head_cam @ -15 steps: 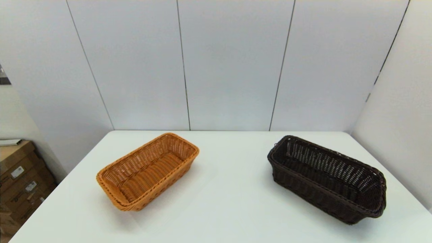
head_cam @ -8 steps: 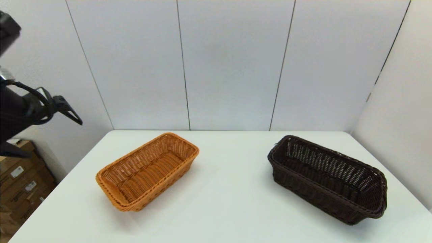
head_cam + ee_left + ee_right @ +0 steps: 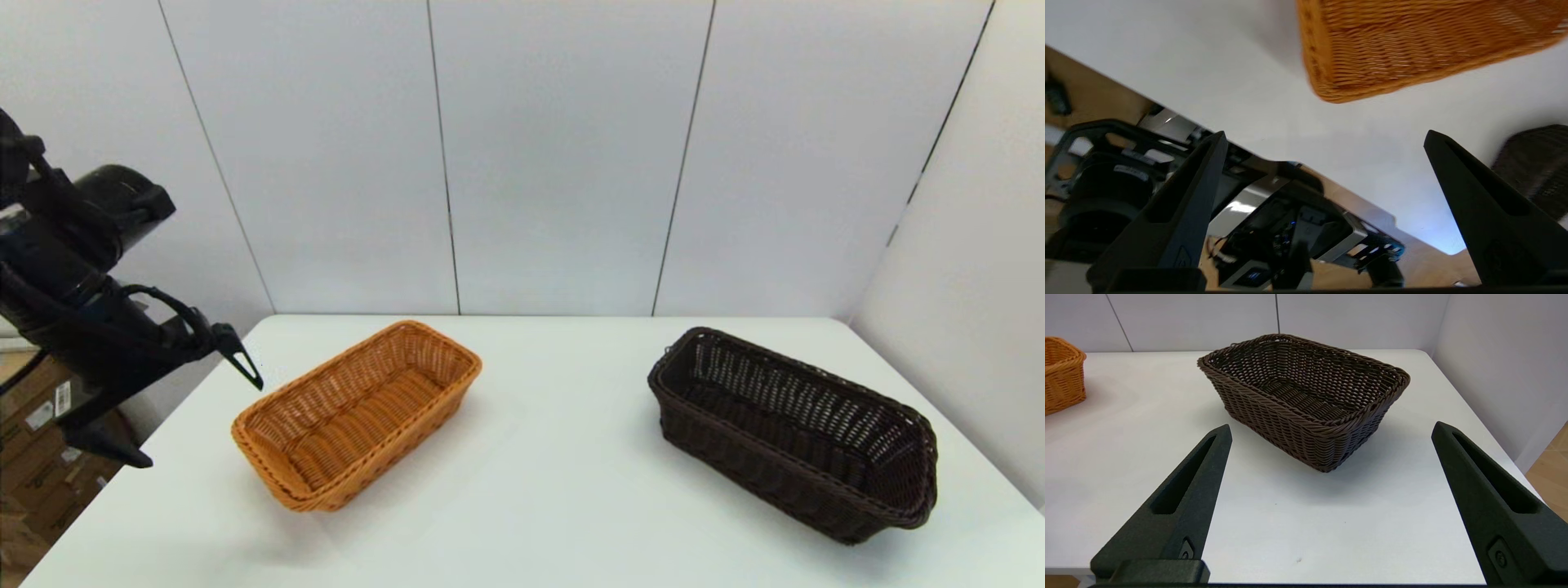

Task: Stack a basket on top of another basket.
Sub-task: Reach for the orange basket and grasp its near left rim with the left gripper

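White table [image 3: 555, 490] carries both rectangular wicker baskets: open-weave dark brown basket [image 3: 792, 433] sits well right of the orange-tan basket [image 3: 357, 414]. Left gripper [image 3: 192, 408] hovers left of the orange-tan basket, spread wide, empty. Right gripper [image 3: 1331, 428] gapes empty facing the dark one.

Dark basket [image 3: 796, 433] right; orange basket [image 3: 359, 412] left

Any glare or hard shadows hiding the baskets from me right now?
Head view: even light, with only soft shadows beside the orange-tan basket and the dark brown basket on the white table; no glare. Right wrist view: a faint shadow at the dark brown basket's near side. Left wrist view: bright reflections on a metal part beyond the table's edge, none on the baskets.
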Motion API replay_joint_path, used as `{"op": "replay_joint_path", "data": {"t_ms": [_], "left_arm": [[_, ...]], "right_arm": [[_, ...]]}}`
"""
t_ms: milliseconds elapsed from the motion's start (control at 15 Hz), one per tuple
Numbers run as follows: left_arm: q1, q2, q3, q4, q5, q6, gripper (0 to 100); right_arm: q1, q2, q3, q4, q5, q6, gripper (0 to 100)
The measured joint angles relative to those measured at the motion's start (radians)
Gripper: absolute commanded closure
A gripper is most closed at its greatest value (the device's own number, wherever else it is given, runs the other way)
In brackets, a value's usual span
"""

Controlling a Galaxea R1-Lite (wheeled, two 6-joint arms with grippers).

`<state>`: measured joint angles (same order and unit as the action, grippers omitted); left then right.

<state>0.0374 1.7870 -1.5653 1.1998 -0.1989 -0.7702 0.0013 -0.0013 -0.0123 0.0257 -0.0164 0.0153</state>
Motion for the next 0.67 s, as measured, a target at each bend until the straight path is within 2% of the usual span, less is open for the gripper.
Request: {"op": "replay_joint_path", "data": {"t_ms": [667], "left_arm": [[0.036,0.246,0.049,-0.07,0.007,0.053,0]], "right_arm": [[0.0,0.0,0.0,0.0,0.0,0.0,0]]}}
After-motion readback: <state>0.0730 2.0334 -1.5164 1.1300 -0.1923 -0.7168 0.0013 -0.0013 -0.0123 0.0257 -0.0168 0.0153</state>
